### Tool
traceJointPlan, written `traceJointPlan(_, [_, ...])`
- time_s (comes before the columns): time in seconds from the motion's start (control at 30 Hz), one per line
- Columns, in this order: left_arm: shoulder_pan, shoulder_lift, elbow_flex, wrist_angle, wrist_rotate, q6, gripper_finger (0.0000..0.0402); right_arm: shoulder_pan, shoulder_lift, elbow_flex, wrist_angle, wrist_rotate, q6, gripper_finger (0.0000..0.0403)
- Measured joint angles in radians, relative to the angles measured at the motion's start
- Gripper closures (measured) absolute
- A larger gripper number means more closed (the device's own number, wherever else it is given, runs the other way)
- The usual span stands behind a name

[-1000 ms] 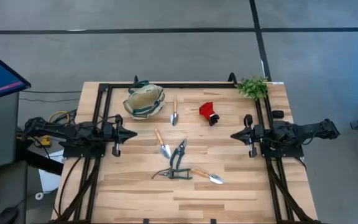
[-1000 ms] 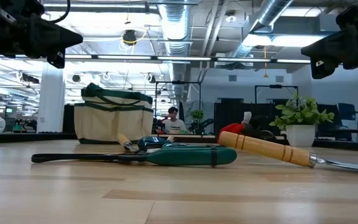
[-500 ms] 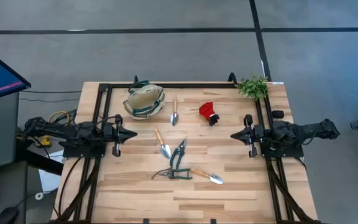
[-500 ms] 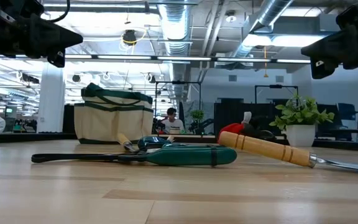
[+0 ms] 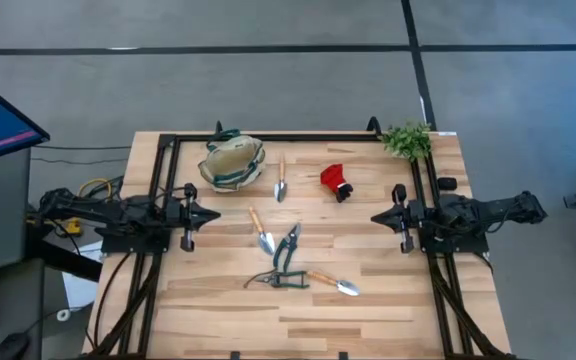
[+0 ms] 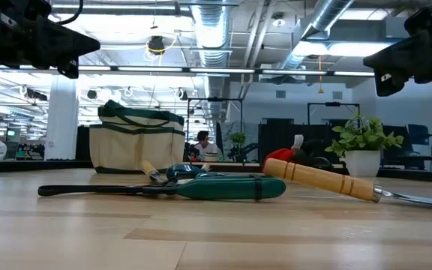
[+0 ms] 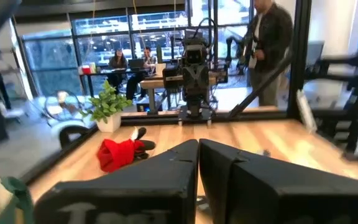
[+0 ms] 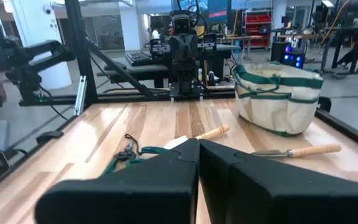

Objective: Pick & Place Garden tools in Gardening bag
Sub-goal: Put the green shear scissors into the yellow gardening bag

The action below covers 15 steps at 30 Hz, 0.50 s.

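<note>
The beige bag with green trim [image 5: 232, 161] stands at the table's far left. Three wooden-handled trowels lie flat: one beside the bag [image 5: 281, 178], one mid-table [image 5: 261, 229], one nearer the front [image 5: 332, 283]. Green-handled pruning shears [image 5: 286, 250] lie between them. The red glove-like piece [image 5: 335, 181] lies far right of centre. My left gripper [image 5: 215, 215] is shut and empty above the table's left side. My right gripper [image 5: 375, 217] is shut and empty above the right side.
A potted leafy plant [image 5: 407, 140] stands at the far right corner. A dark frame [image 5: 268, 138] runs along the far edge and down both sides. Bare wood lies along the near edge. People sit in the room beyond the table [image 6: 202, 142].
</note>
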Motion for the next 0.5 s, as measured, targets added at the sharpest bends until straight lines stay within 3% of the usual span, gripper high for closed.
traceJointPlan(0.1, [0.0,0.0,0.0,0.018,-0.001,-0.181,0.0399,0.0,0.0,0.0,0.0,0.0,-0.013,0.0403])
traceJointPlan(0.33, [0.0,0.0,0.0,0.104,-0.009,-0.087,0.0399,0.0,0.0,0.0,0.0,0.0,-0.028,0.0403])
traceJointPlan(0.5, [0.0,0.0,0.0,0.108,-0.009,-0.153,0.0399,0.001,0.0,0.0,0.0,-0.002,-0.03,0.0403])
